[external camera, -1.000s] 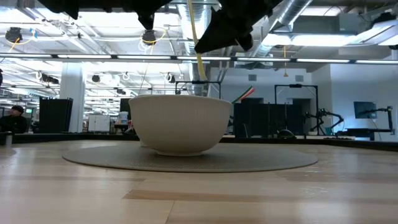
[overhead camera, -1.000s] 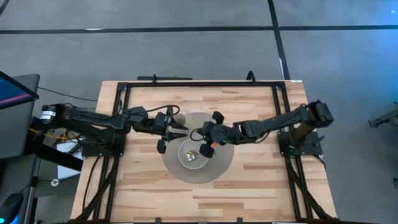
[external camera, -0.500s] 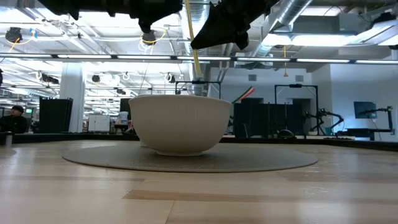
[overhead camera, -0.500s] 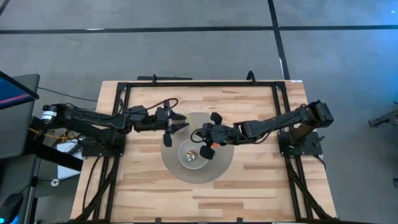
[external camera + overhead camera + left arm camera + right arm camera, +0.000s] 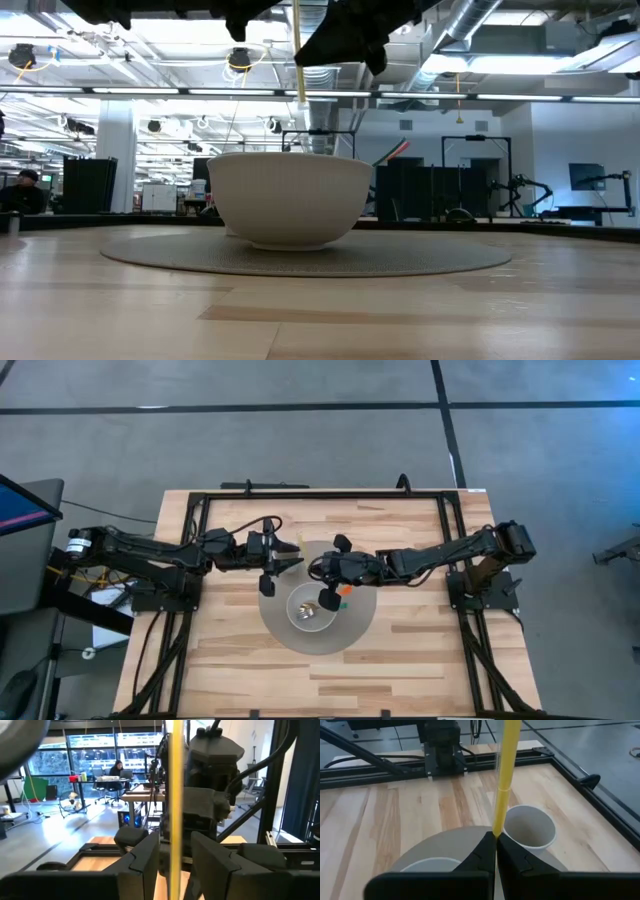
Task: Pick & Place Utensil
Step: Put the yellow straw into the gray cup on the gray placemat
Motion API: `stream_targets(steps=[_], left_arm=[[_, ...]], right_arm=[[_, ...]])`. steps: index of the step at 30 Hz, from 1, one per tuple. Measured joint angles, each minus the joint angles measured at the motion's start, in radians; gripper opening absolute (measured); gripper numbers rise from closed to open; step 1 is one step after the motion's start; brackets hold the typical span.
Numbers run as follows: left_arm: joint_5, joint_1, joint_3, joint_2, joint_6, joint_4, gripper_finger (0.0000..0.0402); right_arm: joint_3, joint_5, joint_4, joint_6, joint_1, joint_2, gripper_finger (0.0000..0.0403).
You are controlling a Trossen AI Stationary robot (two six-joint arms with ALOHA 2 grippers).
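A thin yellow utensil [image 5: 298,55] stands upright in the air above a white bowl [image 5: 288,195], which sits on a round grey mat [image 5: 355,632]. My right gripper [image 5: 318,572], reaching in from the table's right, is shut on the utensil. My left gripper [image 5: 175,840] comes in from the table's left and is open. Its two fingers stand on either side of the utensil's shaft [image 5: 175,795], and I cannot tell whether they touch it. A white cup [image 5: 530,827] stands on the mat's far edge, beyond the bowl. My right gripper pinches the utensil's shaft [image 5: 498,822] between its two fingertips. The fingers slope down from the table's right and lie across it. The utensil is lifted clear and upright. Its upper part rises above the fingers, and its lower end [image 5: 300,100] is free above the bowl.
A black frame [image 5: 320,493] runs along the table's far and side edges. Both arm bases stand on the table's left and right sides. Bare wood [image 5: 330,680] lies on the near side of the mat. A person sits far off in the room [image 5: 118,769].
My right gripper has risen and moved toward the table's left, carrying the utensil. Its lower end now hangs higher above the bowl's rim and more to the left. My left gripper has edged toward the utensil.
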Motion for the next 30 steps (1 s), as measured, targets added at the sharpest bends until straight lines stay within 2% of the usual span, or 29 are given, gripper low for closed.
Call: stream_targets(steps=[8,14,18,24,30], left_arm=[[-0.010,0.003,0.000,0.029,0.000,0.054,0.0116],[-0.010,0.013,0.000,0.108,0.000,0.153,0.0112],[-0.011,0.014,0.000,0.132,0.017,0.183,0.0085],[-0.010,0.014,0.000,0.115,0.024,0.179,0.0013],[-0.011,0.009,0.000,0.108,0.026,0.160,0.0009]], right_arm=[[0.000,-0.024,-0.001,0.000,-0.008,0.000,0.0001],[0.000,-0.025,-0.007,0.000,-0.007,0.000,0.0001],[0.000,-0.024,-0.009,0.000,-0.008,0.000,0.0001],[0.001,-0.020,-0.016,-0.045,-0.008,-0.001,0.0006],[0.000,-0.021,-0.028,-0.052,-0.005,0.000,0.0053]])
